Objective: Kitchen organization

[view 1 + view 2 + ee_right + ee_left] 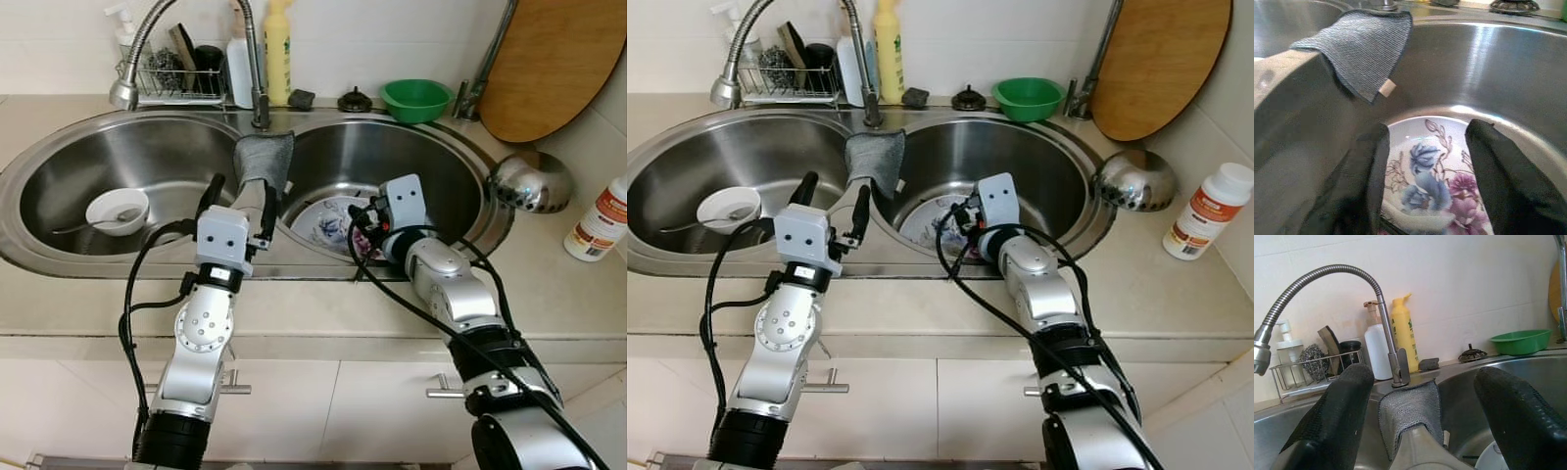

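Double stainless-steel sink (59,250) w/ two round basins, seen from above. The floral white porcelain plate (328,223), painted w/ blue and purple blooms, was found on the floor of the right basin, lying roughly flat. The right gripper (1425,171) was held above that basin, fingers spread apart and holding nothing; the plate lay directly ahead of and between the fingertips, just beyond them, so the right arm was clearly the nearer. Contact w/ the rim could not be made out.

The left gripper (240,201) was held over the divider between basins, fingers also spread and empty, pointing toward the far wall. A grey ribbed microfibre cloth (265,162) was draped over the divider just ahead of it, its long axis running near-to-far; soft, limp.

Left basin: small white ceramic bowl (118,211) w/ a metal spoon (83,225) resting in it. Far edge: flexible coiled-steel tap (1327,274), wire rack (171,83), yellow plastic bottle (278,49), green plastic bowl (415,99). Right: oval wooden board (549,64) leaning on the wall, polished steel ladle-like bowl (532,182), white bottle w/ orange label (600,220).

Judged next: the plate's glazed rim likely slippery; an edge pinch would be needed.
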Tool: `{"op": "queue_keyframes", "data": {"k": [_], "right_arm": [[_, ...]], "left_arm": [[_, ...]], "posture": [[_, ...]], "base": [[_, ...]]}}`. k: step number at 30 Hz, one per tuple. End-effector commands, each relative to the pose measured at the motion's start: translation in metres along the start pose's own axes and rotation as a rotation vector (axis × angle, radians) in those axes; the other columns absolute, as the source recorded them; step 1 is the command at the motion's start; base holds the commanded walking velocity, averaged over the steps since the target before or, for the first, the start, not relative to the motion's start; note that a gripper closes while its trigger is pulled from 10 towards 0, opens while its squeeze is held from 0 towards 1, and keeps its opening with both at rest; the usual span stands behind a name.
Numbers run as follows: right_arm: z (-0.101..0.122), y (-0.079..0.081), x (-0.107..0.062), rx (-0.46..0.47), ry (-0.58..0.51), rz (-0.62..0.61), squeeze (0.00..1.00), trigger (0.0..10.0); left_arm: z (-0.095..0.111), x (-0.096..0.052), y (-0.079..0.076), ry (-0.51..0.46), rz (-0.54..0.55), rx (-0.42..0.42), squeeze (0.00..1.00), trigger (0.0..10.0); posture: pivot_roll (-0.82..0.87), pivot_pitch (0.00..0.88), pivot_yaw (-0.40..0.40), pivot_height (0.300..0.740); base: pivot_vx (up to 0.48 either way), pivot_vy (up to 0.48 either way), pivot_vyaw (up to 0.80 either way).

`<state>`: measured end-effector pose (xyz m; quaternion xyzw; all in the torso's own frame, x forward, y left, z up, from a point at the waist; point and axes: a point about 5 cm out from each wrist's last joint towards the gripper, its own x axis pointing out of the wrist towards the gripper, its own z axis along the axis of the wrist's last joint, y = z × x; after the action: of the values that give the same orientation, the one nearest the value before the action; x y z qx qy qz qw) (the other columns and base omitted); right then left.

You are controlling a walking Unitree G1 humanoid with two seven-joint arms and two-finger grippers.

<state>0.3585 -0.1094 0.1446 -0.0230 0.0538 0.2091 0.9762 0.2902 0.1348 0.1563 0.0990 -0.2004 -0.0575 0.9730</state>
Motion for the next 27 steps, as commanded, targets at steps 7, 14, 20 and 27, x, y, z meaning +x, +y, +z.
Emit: {"op": "queue_keyframes", "data": {"k": [7,14,20,27], "right_arm": [[0.024,-0.007,-0.006,0.003,-0.160,-0.036,1.00,10.0],[0.054,-0.018,-0.017,-0.004,-0.327,-0.161,0.15,10.0],[0.057,-0.018,-0.022,-0.023,-0.363,-0.180,0.00,10.0],[0.056,-0.018,-0.023,-0.022,-0.366,-0.204,0.00,10.0]], "left_arm": [[0.001,0.002,-0.002,0.000,-0.011,-0.005,0.00,10.0],[0.002,0.002,-0.001,-0.003,0.007,-0.033,0.00,10.0],[0.004,0.003,-0.002,-0.020,0.000,-0.027,0.00,10.0],[0.006,0.004,-0.001,-0.026,-0.003,-0.034,0.00,10.0]], "posture": [[-0.10,0.000,-0.037,0.740],[-0.10,0.000,-0.037,0.740],[-0.10,0.000,-0.034,0.740],[-0.10,0.000,-0.035,0.740]], "base": [[0.000,0.000,0.00],[0.000,0.000,0.00],[0.000,0.059,0.00],[0.000,0.480,0.00]]}}
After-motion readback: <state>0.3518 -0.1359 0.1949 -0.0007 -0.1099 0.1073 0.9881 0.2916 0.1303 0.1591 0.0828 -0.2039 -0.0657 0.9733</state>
